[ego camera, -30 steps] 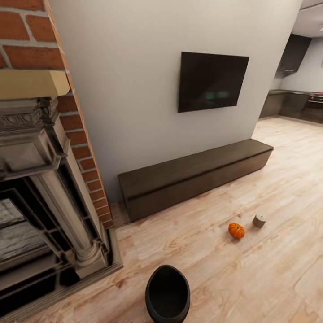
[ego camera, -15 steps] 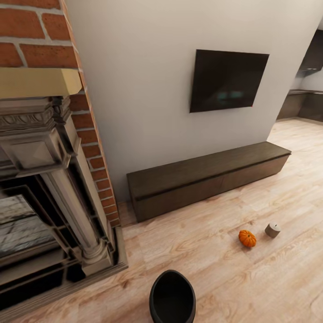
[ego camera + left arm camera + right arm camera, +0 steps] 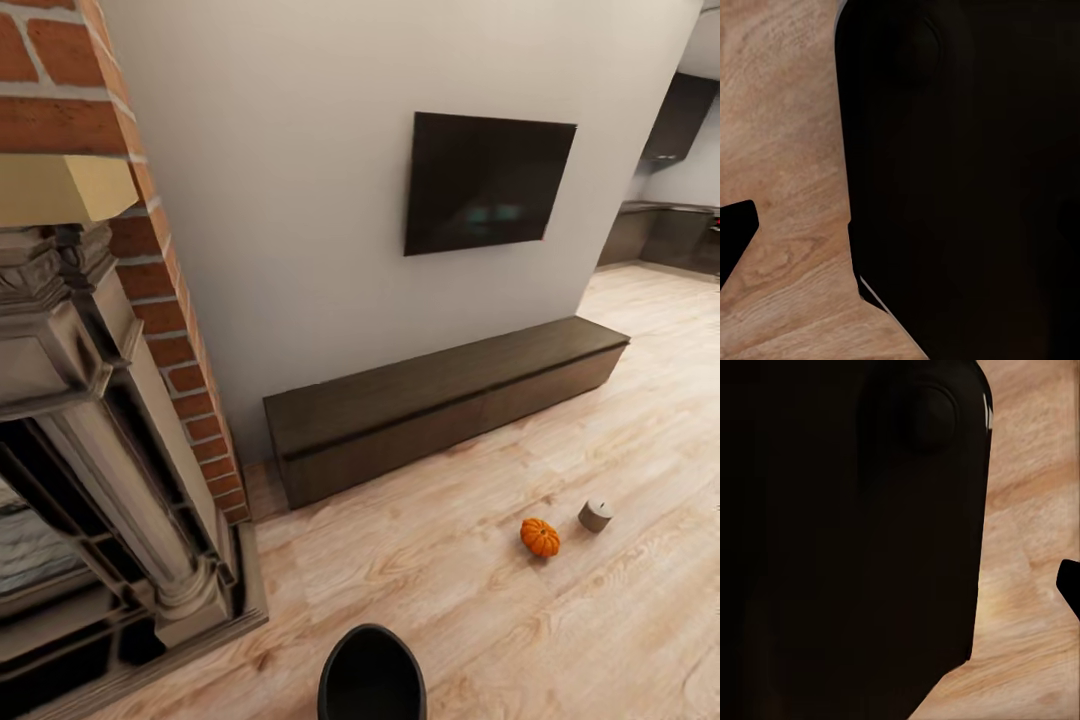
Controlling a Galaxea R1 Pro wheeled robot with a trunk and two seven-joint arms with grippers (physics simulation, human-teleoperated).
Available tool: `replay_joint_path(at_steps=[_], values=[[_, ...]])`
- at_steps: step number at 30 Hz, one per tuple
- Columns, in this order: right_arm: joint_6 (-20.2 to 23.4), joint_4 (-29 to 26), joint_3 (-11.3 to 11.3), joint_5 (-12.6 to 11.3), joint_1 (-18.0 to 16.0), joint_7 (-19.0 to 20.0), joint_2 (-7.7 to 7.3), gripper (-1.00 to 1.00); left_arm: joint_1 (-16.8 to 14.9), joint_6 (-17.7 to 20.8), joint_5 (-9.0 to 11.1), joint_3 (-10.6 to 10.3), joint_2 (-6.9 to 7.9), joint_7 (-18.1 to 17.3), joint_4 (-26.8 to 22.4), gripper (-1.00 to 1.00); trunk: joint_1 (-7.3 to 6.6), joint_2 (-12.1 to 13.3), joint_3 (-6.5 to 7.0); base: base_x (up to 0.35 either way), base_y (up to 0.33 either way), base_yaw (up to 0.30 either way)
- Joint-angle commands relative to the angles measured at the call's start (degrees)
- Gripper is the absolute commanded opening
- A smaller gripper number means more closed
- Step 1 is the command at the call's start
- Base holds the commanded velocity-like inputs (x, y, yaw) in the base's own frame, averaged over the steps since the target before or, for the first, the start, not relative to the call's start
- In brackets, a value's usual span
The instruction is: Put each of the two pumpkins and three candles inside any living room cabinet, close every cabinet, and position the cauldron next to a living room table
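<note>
Shifted slightly leftward across the head view since half a second ago, the whole scene suggests that the camera was turned, not the objects. One pumpkin (image 3: 540, 537) is seen on the wood floor (image 3: 620, 620), right of centre, with a candle (image 3: 596, 515) just beside it on its right, both apart from and in front of the cabinet (image 3: 440, 405), whose fronts appear closed. The cauldron (image 3: 372, 675) is cut off at the near edge, perhaps left for later. Beyond, a television (image 3: 487, 183) is mounted on the wall; a brick fireplace (image 3: 90, 400) stands left. Whether either gripper is open cannot be told.
</note>
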Motion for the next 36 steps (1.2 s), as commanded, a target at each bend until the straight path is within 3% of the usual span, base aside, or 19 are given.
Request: replay_joint_path(at_steps=[1, 17, 36], values=[[-0.2, 0.1, 0.0, 0.1, 0.0, -0.1, 0.01, 1.00, 0.0, -0.1, -0.1, -0.2, 0.01, 0.0, -0.1, 1.00, 0.01, 0.0, 0.02, 0.091, -0.014, -0.212], [-0.4, -0.1, 0.0, 0.1, 0.0, 0.7, -0.08, 1.00, 0.0, -0.1, -0.1, -0.8, 0.01, 0.0, -0.1, 1.00, 0.01, 0.0, 0.15, 0.093, -0.011, -0.032], [-0.1, -0.1, 0.0, -0.3, 0.0, 0.1, -0.08, 1.00, 0.0, -0.1, -0.1, -0.8, 0.01, 0.0, -0.1, 1.00, 0.01, 0.0, 0.15, 0.005, 0.000, 0.000]])
